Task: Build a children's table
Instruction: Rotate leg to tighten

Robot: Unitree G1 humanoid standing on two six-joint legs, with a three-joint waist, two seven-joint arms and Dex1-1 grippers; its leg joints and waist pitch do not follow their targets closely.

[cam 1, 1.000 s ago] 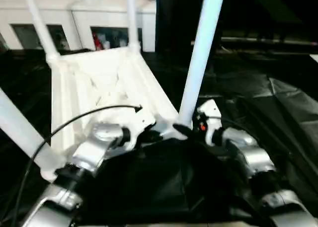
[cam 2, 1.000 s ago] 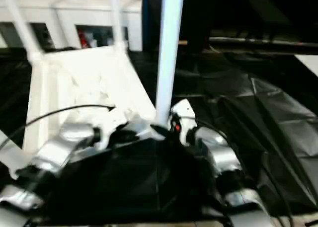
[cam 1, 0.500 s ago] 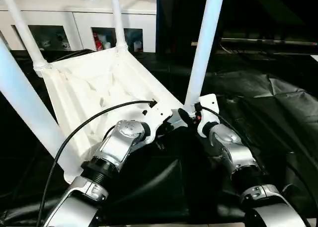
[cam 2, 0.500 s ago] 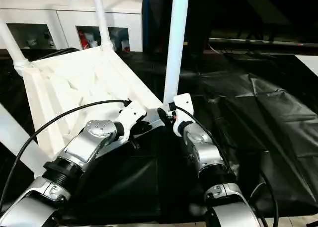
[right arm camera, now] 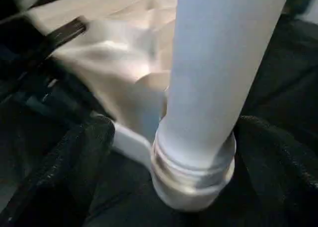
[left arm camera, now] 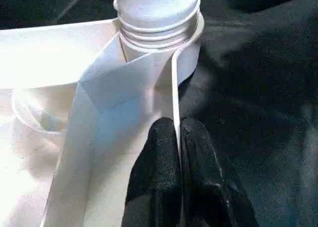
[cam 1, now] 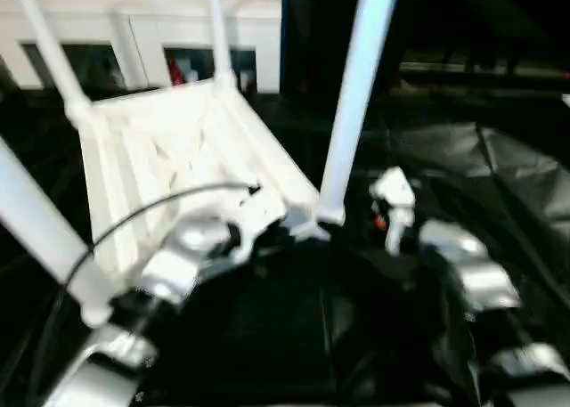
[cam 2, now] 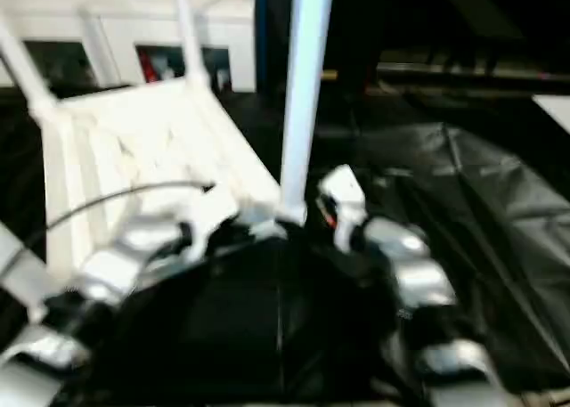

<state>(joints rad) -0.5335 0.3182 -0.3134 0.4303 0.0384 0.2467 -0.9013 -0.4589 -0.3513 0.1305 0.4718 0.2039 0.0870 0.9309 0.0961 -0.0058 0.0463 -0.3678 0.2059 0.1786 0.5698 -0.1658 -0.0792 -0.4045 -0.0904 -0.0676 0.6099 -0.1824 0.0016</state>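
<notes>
Nearest, the left claw is pinched tight on the thin rim of the upturned tabletop, just beside the corner socket. The right claw stands wide apart, its fingers flanking the near leg at its base without clamping it. To seat this leg well, I judge the rim should be held steady while the leg is screwed in. Farther off, other legs rise before a white cabinet.

upturned tabletop (legs up)
</notes>
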